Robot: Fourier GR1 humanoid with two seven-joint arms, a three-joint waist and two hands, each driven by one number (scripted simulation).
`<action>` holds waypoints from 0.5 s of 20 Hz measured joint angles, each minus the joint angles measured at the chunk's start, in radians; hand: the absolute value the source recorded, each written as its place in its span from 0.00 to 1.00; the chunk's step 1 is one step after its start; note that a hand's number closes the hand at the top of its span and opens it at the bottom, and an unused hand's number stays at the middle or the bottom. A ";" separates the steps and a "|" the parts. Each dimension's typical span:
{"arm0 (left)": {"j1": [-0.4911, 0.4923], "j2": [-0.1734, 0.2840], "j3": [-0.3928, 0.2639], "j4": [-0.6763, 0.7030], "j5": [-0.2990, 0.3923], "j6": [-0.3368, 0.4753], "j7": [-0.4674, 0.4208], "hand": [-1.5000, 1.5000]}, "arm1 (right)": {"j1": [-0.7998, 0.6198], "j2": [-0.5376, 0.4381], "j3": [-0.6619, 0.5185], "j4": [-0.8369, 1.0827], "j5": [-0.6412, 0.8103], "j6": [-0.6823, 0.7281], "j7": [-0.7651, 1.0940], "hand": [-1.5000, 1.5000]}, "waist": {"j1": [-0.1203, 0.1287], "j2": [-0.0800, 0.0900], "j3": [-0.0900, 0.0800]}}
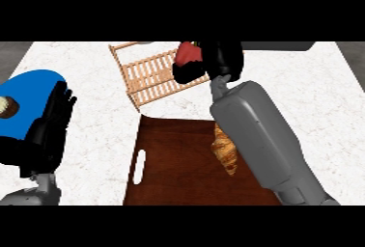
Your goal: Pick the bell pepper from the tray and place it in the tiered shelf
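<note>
The bell pepper (pixel 188 52) is red, a rounded lump with a smooth, evenly coloured skin, and only its upper left part shows — the rest is covered by the black fingers of the right hand (pixel 214 60), which curl round it from the right and from below. The pepper is off the tray and sits at the upper right corner of the tiered shelf (pixel 149 75), over the shelf's far end; whether it touches the slats there cannot be told, since the hand hides the underside.

The shelf is of pale wood, made of thin parallel slats in a frame, and lies tilted across the white marbled counter (pixel 100 125), its near corner pointing down toward the tray. The tray (pixel 178 169) is dark brown wood with a slot handle cut near its left edge. On its right part lies a croissant (pixel 225 149), golden brown and long, partly covered by the grey right forearm (pixel 264 140) that crosses the tray on its way up to the shelf.

The left hand (pixel 53 120) shows at the view's left side, fingers straight and pointing up, holding nothing. It rests over the edge of a blue plate (pixel 28 96), which lies at the left border of the counter. On the plate, at its left edge, a small round pale and brown thing (pixel 7 107) shows only in part — what it is cannot be told.
</note>
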 measured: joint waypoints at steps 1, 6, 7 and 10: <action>-0.009 -0.001 0.004 0.010 0.001 -0.001 0.004 0.50 | -0.012 0.000 -0.013 0.036 -0.005 -0.020 -0.026 1.00 | -0.001 0.000 0.000; -0.015 0.000 0.018 0.030 0.004 -0.019 -0.009 0.50 | -0.097 0.000 -0.050 0.242 -0.042 -0.108 -0.147 1.00 | 0.004 0.001 0.000; -0.015 0.002 0.019 0.025 0.005 -0.021 -0.003 0.50 | -0.110 0.000 -0.053 0.287 -0.039 -0.120 -0.167 1.00 | 0.005 0.002 0.000; -0.035 -0.003 0.011 0.028 -0.009 -0.016 0.007 0.50 | -0.147 0.000 -0.074 0.374 -0.091 -0.196 -0.194 1.00 | 0.012 0.004 0.000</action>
